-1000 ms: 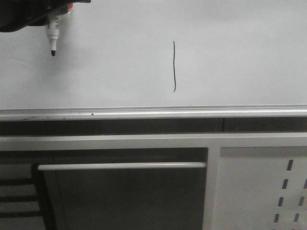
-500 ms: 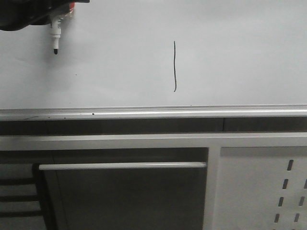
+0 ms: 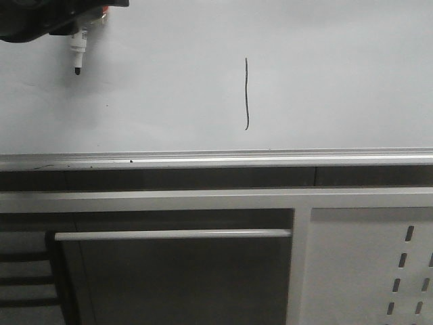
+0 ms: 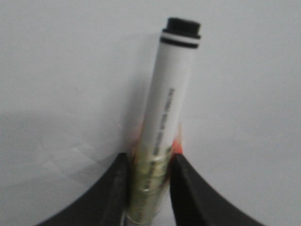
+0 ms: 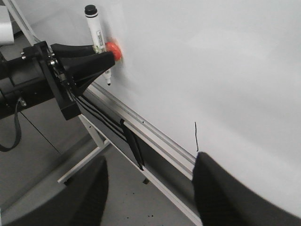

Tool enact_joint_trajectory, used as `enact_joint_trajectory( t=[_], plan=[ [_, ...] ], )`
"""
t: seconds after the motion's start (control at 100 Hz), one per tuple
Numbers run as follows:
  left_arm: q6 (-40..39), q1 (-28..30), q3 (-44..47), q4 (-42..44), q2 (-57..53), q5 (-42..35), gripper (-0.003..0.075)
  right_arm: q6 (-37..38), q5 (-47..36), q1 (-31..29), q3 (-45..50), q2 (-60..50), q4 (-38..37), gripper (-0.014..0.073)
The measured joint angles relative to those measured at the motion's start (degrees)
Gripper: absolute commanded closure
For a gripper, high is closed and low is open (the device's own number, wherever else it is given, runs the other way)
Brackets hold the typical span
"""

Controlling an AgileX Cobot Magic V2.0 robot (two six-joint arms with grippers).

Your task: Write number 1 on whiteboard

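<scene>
Black number 1 [image 3: 246, 93] on whiteboard [image 3: 325, 74]; marker [image 4: 167, 117] in left hand [image 4: 149, 188].

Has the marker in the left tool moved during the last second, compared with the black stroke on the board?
Yes. In the front view the marker has risen slightly, while the number 1 on the whiteboard stays put.

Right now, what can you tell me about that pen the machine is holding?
The marker pen is a white plastic tube with small printed text, a black end ringed in white, and a black tip pointing down. The left gripper clamps its lower barrel between black jaws. It hangs near the whiteboard, left of the number 1, tip apparently off the surface.
</scene>
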Motion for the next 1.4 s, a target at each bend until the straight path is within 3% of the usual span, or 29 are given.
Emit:
enact_joint_trajectory(
  t=[0.07, 0.12, 0.48, 0.72, 0.79, 0.86, 0.93, 1.01, 1.08, 1.22, 1.4],
  plan=[
    [0.0, 0.2, 0.0, 0.0, 0.0, -0.1, 0.0254, 0.0, 0.0, 0.0, 0.0, 0.0, 0.0, 0.0229],
    [0.0, 0.2, 0.0, 0.0, 0.0, -0.3, 0.0233, 0.0, 0.0, 0.0, 0.0, 0.0, 0.0, 0.0229],
    [0.0, 0.3, 1.0, -0.4, -2.3, 5.5, 0.0235, 0.1, -0.1, 0.0, 0.0, 0.0, -0.4, 0.0229],
    [0.1, 0.3, 5.7, -0.4, -14.5, 10.8, 0.0238, 1.4, -0.1, 0.0, 0.1, 0.0, -0.5, 0.0234],
    [0.2, 0.3, 7.0, -0.4, -19.3, 12.0, 0.0248, 2.7, -0.6, 0.0, 0.1, -0.1, -0.5, 0.0291],
    [2.0, 0.3, 8.2, -0.4, -24.1, 13.4, 0.0284, 3.8, -1.7, 0.0, 0.5, -0.8, -0.5, 0.0384],
    [5.4, 0.3, 9.0, -0.8, -28.7, 14.7, 0.0379, 4.8, -3.8, 0.0, 1.7, -2.2, -0.5, 0.0514],
    [10.6, 0.5, 9.5, -2.5, -33.4, 17.0, 0.0573, 5.2, -6.8, 0.0, 4.1, -5.0, -0.5, 0.0661],
    [15.7, 0.6, 9.5, -4.8, -37.2, 19.3, 0.0739, 5.3, -10.0, 0.0, 7.4, -8.3, -0.5, 0.0657],
    [23.1, 0.6, 9.6, -9.6, -43.4, 24.7, 0.0741, 5.4, -17.2, 0.0, 15.8, -16.8, -0.5, 0.0657],
    [25.1, 0.6, 11.6, -10.8, -50.6, 31.8, 0.0741, 5.4, -22.9, 0.0, 28.4, -30.9, -0.3, 0.0657]
  ],
)
